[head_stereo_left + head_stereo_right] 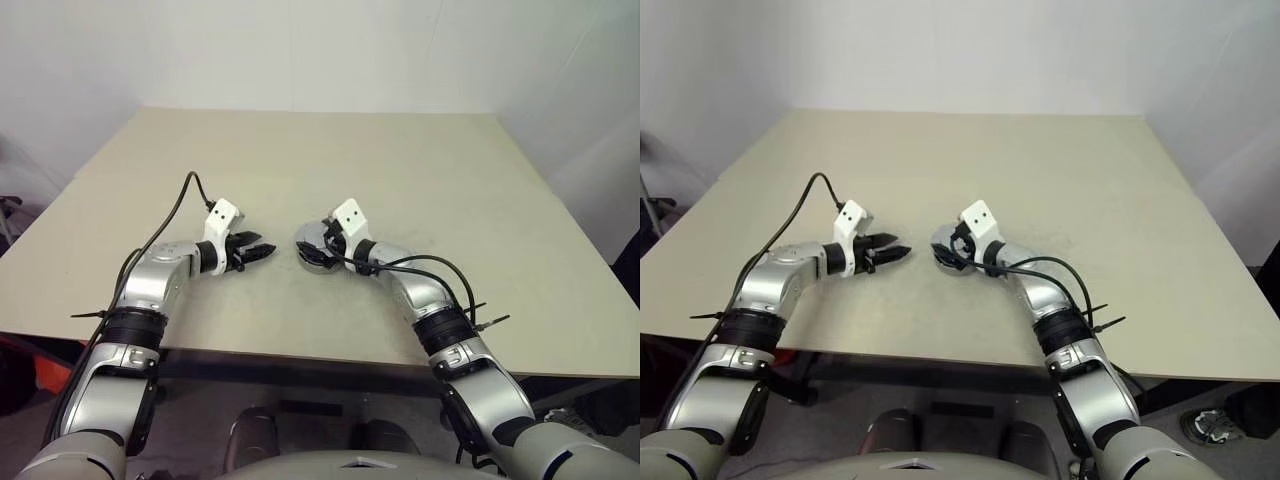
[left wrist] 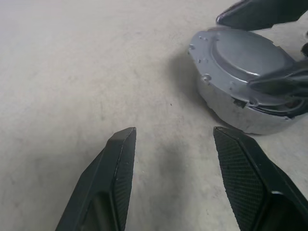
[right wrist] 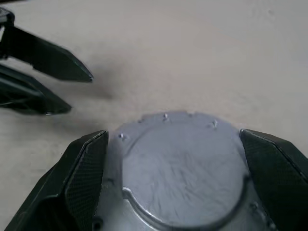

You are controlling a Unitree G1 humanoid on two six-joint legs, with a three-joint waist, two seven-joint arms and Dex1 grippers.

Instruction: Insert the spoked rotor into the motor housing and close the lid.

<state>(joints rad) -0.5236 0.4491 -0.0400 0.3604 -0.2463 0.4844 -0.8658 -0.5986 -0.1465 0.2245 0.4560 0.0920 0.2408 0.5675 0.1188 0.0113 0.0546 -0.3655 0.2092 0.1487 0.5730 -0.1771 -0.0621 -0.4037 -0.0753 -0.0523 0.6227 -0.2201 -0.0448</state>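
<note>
1. Nearest to us in the head view, our left hand (image 1: 262,250) sits left of centre, low over the tabletop (image 1: 400,160). Its two black fingers (image 2: 113,178) are spread with a clear gap between them, and nothing lies in that gap.
2. Just right of it, at the centre of the frame, our right hand (image 1: 315,248) reaches in from the right. Its fingers (image 3: 84,173) are spread wide, one on each side of the motor housing (image 2: 231,108), close against the rim. We cannot tell whether they press on it.
3. The motor housing rests on the tabletop, a short way off the left hand's fingertips. It is a round, shallow, silver-grey metal cup with a plain curved wall.
4. The lid (image 3: 185,168) lies on top of the housing and covers its opening, so we cannot see what is inside. In the left wrist view the lid looks slightly tilted, with a narrow dark gap at one edge.
5. The lid is a grey metal disc with a raised round centre showing fine scratches. Small studs dot its outer rim.
6. Farther back, the beige tabletop runs on to a white wall (image 1: 300,50).
</note>
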